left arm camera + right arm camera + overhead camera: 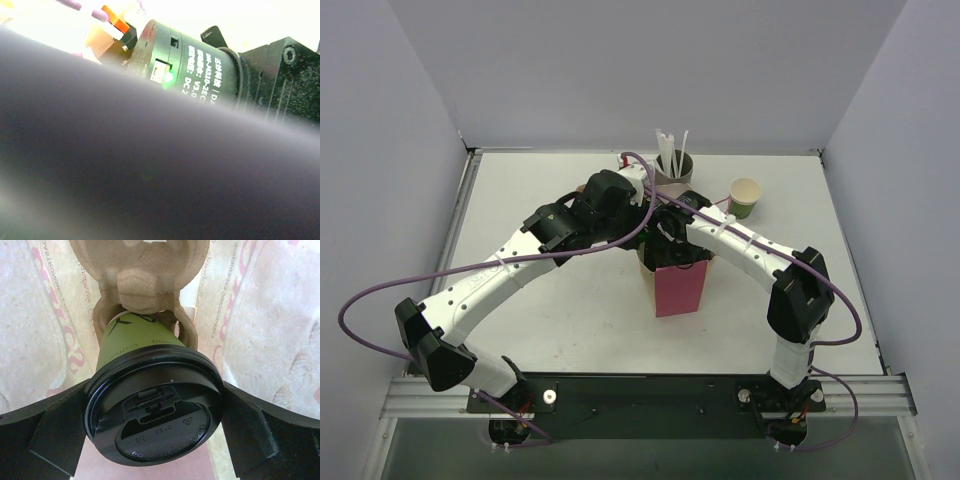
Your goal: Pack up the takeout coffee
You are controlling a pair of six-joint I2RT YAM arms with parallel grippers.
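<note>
— Where was the takeout coffee [135,337] at that moment?

— Down inside the pink bag [680,290], which stood in the middle of the tabletop [570,330]! It was a green cup, seated in a brown pulp carrier [140,270], with the black lid [155,415] on top.

— And the right fingers [45,435]?

— Spread wide inside the bag, one on each side of the lid and close against its rim. I couldn't tell whether they pressed on it.

— What about the left fingers?

— Together, though hidden from above. The left arm [560,225] reached in from the near left and met the right arm [750,245] over the bag's mouth. Its own camera saw mostly a dark blur, with a black motor housing [200,70] and a green light beyond it.

— Anything else out there?

— On the far side stood a grey holder of white straws [673,170], just beyond the bag. To its right was a second green cup [745,197], uncovered and cream inside.
</note>
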